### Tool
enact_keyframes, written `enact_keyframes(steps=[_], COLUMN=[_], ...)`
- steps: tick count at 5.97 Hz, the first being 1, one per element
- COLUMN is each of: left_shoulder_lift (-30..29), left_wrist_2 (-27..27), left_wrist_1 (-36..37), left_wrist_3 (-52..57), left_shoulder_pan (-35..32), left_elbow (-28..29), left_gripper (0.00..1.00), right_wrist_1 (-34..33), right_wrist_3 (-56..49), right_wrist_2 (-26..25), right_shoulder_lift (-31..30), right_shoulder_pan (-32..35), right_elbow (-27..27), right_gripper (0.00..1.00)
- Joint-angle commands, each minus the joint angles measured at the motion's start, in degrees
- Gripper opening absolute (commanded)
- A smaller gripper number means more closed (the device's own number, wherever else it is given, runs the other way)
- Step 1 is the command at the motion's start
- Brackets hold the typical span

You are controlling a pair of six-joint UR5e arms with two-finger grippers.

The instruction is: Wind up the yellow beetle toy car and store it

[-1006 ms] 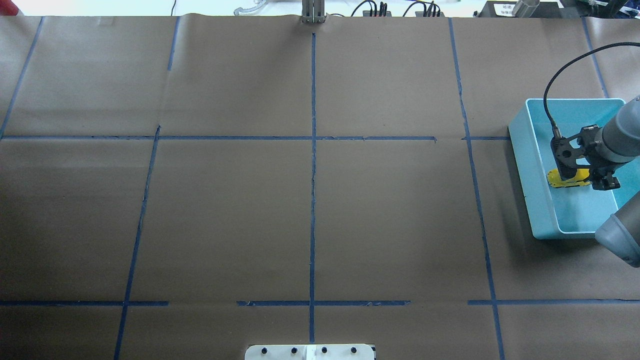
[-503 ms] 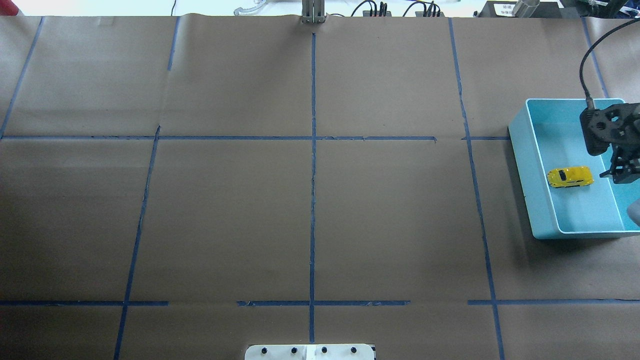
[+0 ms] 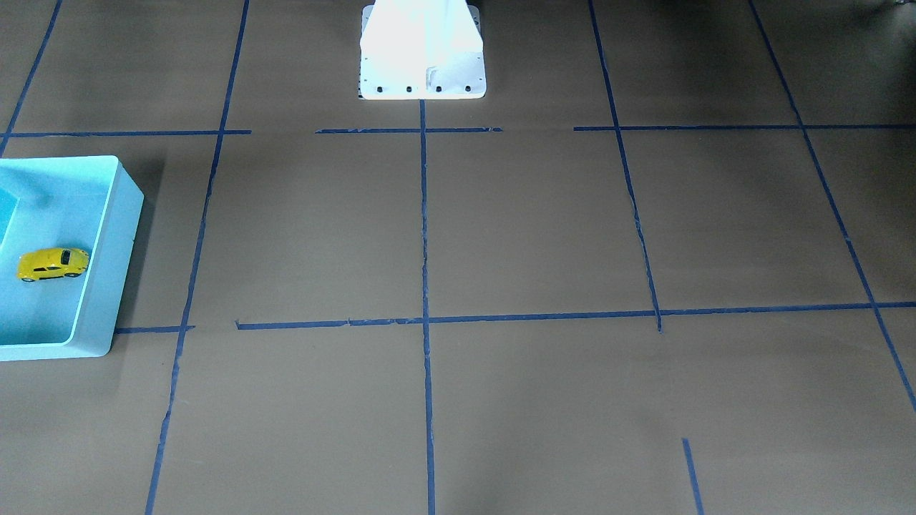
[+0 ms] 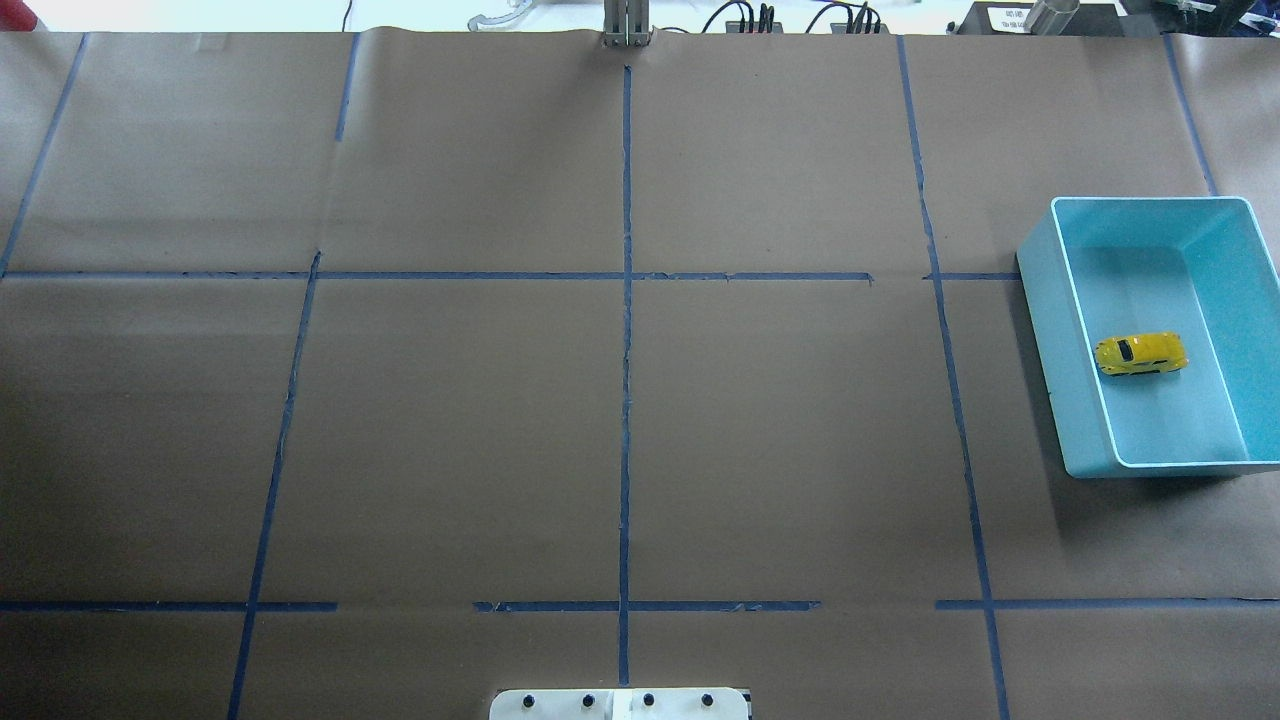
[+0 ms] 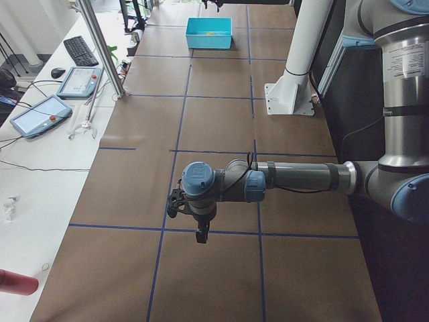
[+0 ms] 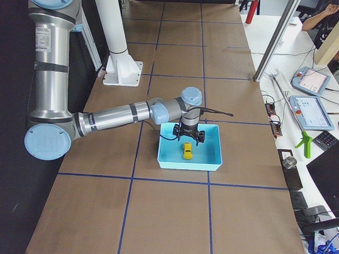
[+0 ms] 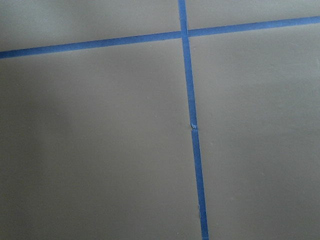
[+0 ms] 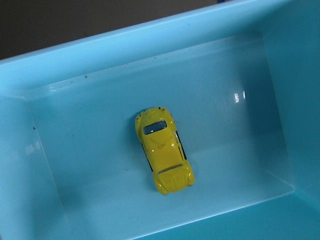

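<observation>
The yellow beetle toy car lies on its wheels on the floor of the light blue bin at the table's right side. It also shows in the front view, the right side view and the right wrist view, free of any fingers. My right gripper hangs over the bin just above the car; it is open. My left gripper points down over bare table far from the bin; I cannot tell its state. The left wrist view shows only paper and tape.
Brown paper with blue tape lines covers the table. The white robot base stands at the near middle edge. Tablets and a keyboard lie on the side bench beyond a metal post.
The right gripper was down at the car in the bin, then rose and drew off the right edge of the overhead view. The car stays lying in the bin.
</observation>
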Motion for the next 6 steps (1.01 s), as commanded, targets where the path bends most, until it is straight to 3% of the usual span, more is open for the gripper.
enact_keyframes(steps=[1, 2, 3, 5, 6], left_shoulder_lift=[0.0, 0.0, 0.0, 0.0, 0.0], left_wrist_2=[0.0, 0.0, 0.0, 0.0, 0.0], left_wrist_1=[0.0, 0.0, 0.0, 0.0, 0.0], left_wrist_3=[0.02, -0.07, -0.07, -0.07, -0.07], left_shoulder_pan=[0.0, 0.0, 0.0, 0.0, 0.0], left_elbow=[0.01, 0.01, 0.01, 0.01, 0.01], left_gripper=[1.0, 1.0, 1.0, 1.0, 1.0], right_wrist_1=[-2.23, -2.49, -2.32, -1.62, -1.61], right_wrist_3=[16.64, 30.14, 36.97, 53.63, 54.26], right_wrist_2=[4.35, 3.92, 2.95, -3.8, -3.74], right_shoulder_lift=[-5.12, -5.77, -4.82, -4.82, -4.81], right_shoulder_pan=[9.27, 12.7, 15.43, 15.46, 15.46], right_elbow=[-0.26, -0.95, -2.35, -4.03, -5.51], right_gripper=[1.0, 1.0, 1.0, 1.0, 1.0])
